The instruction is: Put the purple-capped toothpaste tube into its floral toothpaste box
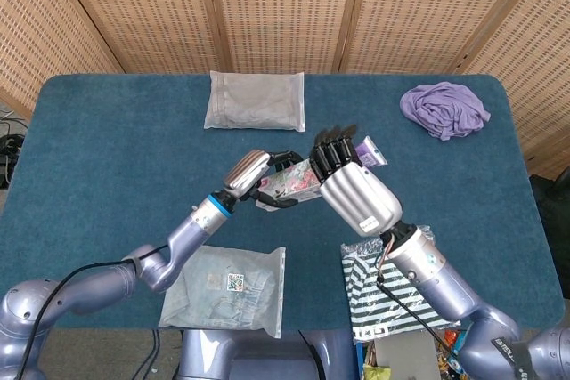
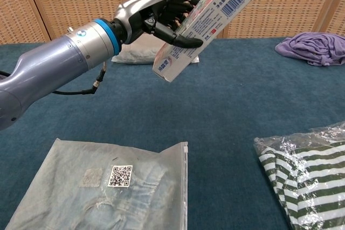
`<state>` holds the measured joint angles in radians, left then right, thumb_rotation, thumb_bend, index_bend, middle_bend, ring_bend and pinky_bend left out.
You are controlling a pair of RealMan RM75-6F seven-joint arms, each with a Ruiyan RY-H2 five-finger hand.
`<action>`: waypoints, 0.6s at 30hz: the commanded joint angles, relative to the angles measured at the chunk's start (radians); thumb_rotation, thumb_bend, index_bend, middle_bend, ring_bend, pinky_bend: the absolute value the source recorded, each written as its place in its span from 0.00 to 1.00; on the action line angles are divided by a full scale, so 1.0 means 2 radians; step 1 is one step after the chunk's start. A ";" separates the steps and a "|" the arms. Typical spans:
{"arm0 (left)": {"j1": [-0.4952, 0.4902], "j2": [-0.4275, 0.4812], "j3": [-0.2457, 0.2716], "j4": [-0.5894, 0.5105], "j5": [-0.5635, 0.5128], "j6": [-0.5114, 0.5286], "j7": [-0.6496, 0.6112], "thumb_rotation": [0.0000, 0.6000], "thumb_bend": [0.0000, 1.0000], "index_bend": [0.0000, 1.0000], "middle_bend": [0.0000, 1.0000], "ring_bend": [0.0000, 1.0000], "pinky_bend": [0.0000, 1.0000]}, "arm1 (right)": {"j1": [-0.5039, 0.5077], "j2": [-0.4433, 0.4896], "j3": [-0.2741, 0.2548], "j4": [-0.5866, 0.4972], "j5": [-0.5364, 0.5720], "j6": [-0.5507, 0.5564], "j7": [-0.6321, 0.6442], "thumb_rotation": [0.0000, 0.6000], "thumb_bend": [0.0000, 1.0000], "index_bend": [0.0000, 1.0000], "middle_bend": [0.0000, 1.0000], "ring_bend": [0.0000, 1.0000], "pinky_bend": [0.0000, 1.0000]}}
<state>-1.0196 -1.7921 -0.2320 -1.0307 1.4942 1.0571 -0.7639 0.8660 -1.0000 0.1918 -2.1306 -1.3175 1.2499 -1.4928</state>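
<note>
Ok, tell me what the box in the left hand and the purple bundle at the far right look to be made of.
The box in the left hand looks like thin glossy printed card: flat panels, sharp folded edges, an open end flap and a printed barcode. The purple bundle looks like soft matte cloth, crumpled into loose folds; which fabric cannot be told.

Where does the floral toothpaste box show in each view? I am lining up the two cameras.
Head view: the floral cardboard toothpaste box sits mid-frame, gripped by the left robot hand, its far end behind the right robot hand.
Chest view: the box slants across the top centre, barcode side showing.
Shared landmark: the crumpled purple cloth on the table's right.
</note>
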 commanded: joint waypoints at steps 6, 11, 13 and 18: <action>0.003 -0.003 -0.001 0.011 0.001 0.010 -0.011 1.00 0.25 0.55 0.51 0.48 0.51 | -0.018 0.010 0.011 -0.005 -0.012 0.029 0.008 1.00 0.00 0.00 0.00 0.00 0.00; 0.009 0.002 0.000 0.014 0.000 0.018 -0.019 1.00 0.25 0.55 0.51 0.48 0.51 | -0.042 0.034 0.023 0.015 0.004 0.052 0.055 1.00 0.00 0.00 0.00 0.00 0.00; 0.013 0.005 0.002 0.015 0.000 0.021 -0.021 1.00 0.25 0.55 0.51 0.48 0.51 | -0.053 0.043 0.027 0.030 0.016 0.058 0.081 1.00 0.00 0.00 0.00 0.00 0.00; 0.026 0.048 0.041 0.027 0.027 0.011 0.014 1.00 0.25 0.55 0.52 0.48 0.51 | -0.094 0.068 0.025 0.078 0.076 0.037 0.225 1.00 0.00 0.00 0.00 0.00 0.00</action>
<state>-0.9798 -1.7356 -0.1873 -0.9877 1.5183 1.0894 -0.7702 0.7399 -0.9041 0.2407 -2.0434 -1.2447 1.3487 -1.2205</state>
